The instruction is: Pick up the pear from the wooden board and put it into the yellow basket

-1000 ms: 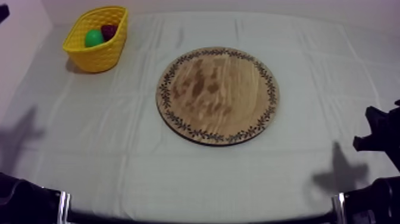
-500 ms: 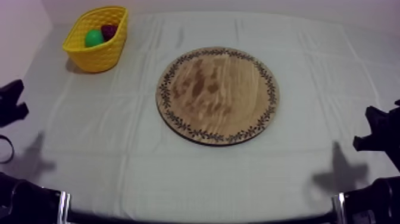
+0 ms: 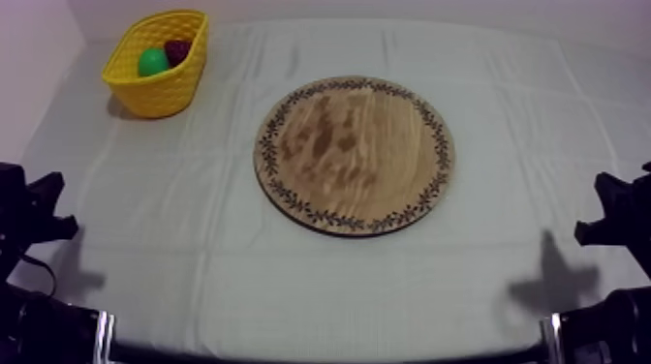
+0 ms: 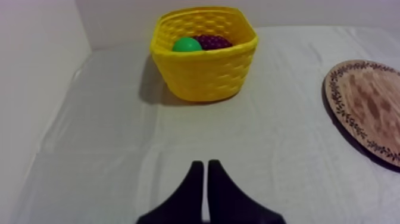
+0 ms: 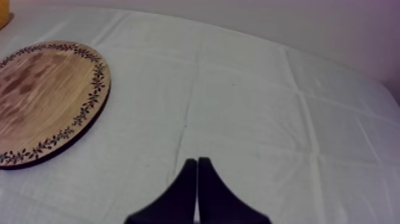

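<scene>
Plainly, the green pear (image 4: pixel 187 44) lies inside the yellow basket (image 4: pixel 205 77) at the far left corner of the table (image 3: pixel 194 281), beside what may be grapes (image 4: pixel 213 42). The left gripper (image 4: pixel 205 167) and right gripper (image 5: pixel 197 162) are closed, holding nothing.

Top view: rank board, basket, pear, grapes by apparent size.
1. wooden board
2. yellow basket
3. pear and grapes: look alike, both partly hidden by the basket wall, so unranked.

Creased grey-white cloth (image 3: pixel 194 242), plain pale wall (image 3: pixel 29 58)
</scene>
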